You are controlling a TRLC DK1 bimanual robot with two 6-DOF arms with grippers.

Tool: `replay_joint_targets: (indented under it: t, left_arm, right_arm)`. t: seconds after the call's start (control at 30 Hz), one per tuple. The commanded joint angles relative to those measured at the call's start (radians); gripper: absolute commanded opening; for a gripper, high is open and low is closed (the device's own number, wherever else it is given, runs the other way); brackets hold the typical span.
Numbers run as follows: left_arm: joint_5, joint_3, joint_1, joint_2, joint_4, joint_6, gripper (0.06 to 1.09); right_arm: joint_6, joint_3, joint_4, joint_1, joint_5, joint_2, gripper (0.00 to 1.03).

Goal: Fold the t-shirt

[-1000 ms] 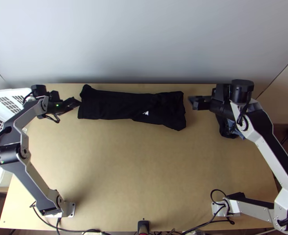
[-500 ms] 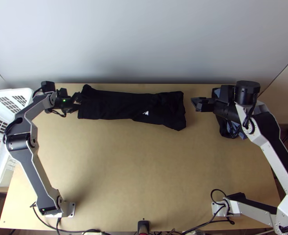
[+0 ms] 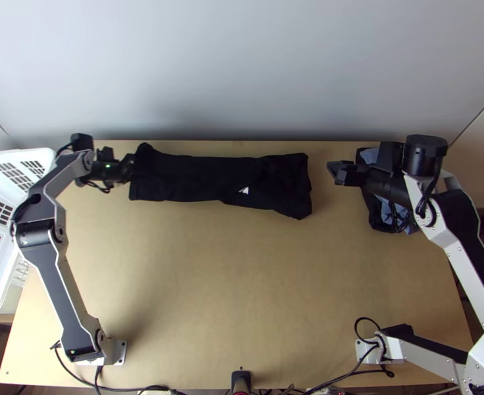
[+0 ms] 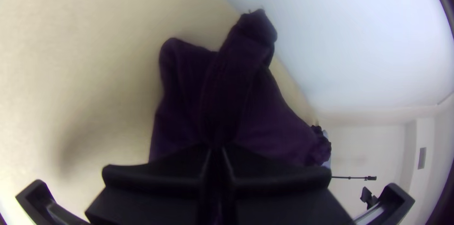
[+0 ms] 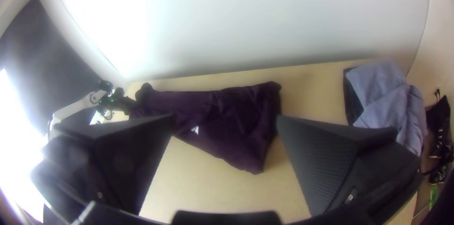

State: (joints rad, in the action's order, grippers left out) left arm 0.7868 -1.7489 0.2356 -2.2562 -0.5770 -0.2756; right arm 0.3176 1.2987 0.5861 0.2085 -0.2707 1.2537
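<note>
One black t-shirt point(image 3: 195, 178) lies in a long, creased strip along the table's point(image 3: 242, 283) far edge, its right end wider, a small white mark point(image 3: 244, 191) showing. The left gripper point(image 3: 130, 168) pinches its left end; the right gripper point(image 3: 334, 172), fingers spread, is near its right end.

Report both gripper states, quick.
Left gripper: closed on the black t-shirt, pinching its end on the left arm's side.
Right gripper: open, fingers wide apart, holding nothing.
</note>
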Motion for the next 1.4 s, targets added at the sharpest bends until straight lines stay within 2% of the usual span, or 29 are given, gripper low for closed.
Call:
replay_joint_targets:
  t: [0.0,0.3,0.43,0.7,1.03,1.2,1.27,1.37]
  left_arm:
    - [-0.001,0.037,0.090,0.032,-0.096,0.088,0.09]
    - [-0.011,0.250,0.191,0.274,-0.153,0.220,0.09]
    - [-0.049,0.256,0.225,0.317,-0.181,0.245,0.09]
    - [-0.075,0.054,0.096,0.415,-0.320,0.227,0.09]
    - [-0.189,-0.031,-0.154,0.417,-0.330,0.208,0.09]
    - [-0.230,-0.120,-0.254,0.368,-0.339,0.199,0.09]
    - [-0.253,-0.239,-0.317,0.297,-0.379,0.193,0.09]
    - [-0.270,-0.302,-0.358,0.259,-0.382,0.179,0.09]
  right_arm:
    - [0.008,-0.013,0.009,-0.004,-0.001,-0.022,0.99]
    - [0.009,-0.036,-0.011,0.008,0.001,-0.022,0.99]
    - [0.011,-0.055,-0.014,0.009,0.001,-0.028,0.99]
    - [0.017,-0.111,-0.040,0.025,0.001,-0.045,0.99]
    - [0.018,-0.177,-0.045,0.034,0.001,-0.073,0.99]
    - [0.020,-0.216,-0.051,0.031,0.001,-0.108,0.99]
    - [0.032,-0.251,-0.068,0.026,0.001,-0.131,0.99]
    - [0.048,-0.273,-0.075,0.025,-0.001,-0.143,0.99]
